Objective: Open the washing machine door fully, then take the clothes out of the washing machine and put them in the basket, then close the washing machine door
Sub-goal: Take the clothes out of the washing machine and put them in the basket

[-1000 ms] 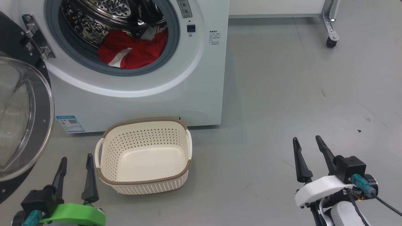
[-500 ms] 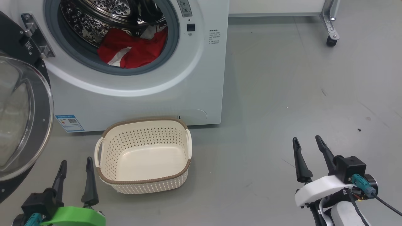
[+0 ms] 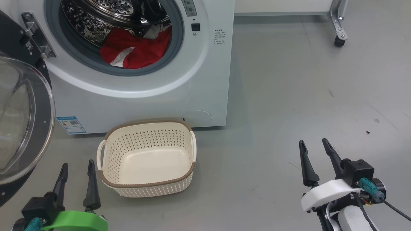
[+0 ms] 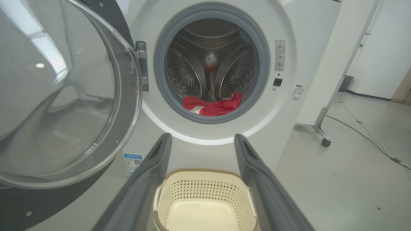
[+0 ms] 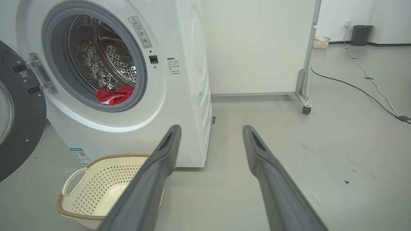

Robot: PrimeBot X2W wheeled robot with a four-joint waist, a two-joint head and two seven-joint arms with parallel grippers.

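The white washing machine (image 3: 205, 80) (image 4: 289, 106) (image 5: 189, 80) stands ahead with its door (image 3: 22, 118) (image 4: 61, 96) (image 5: 16, 128) swung open to the left. Red clothes (image 3: 135, 51) (image 4: 212, 106) (image 5: 114, 95) with white stripes lie at the front of the steel drum. The cream basket (image 3: 106, 176) (image 4: 199, 192) (image 5: 80, 195) sits on the floor below the port, with nothing in it. My left gripper (image 3: 78, 166) (image 4: 202, 139) hangs open beside the basket's left handle. Far to the right, my right gripper (image 3: 313, 142) (image 5: 212, 128) is open over bare floor.
A wheeled metal frame leg (image 3: 338, 32) (image 5: 303, 96) stands right of the machine. Cables (image 5: 359, 86) run across the grey floor further back, where a bin (image 5: 361, 35) and a small basket (image 5: 321, 42) stand by the wall.
The head view has shifted slightly; the machine and basket sit a touch higher in the picture. Both grippers stay open and still.
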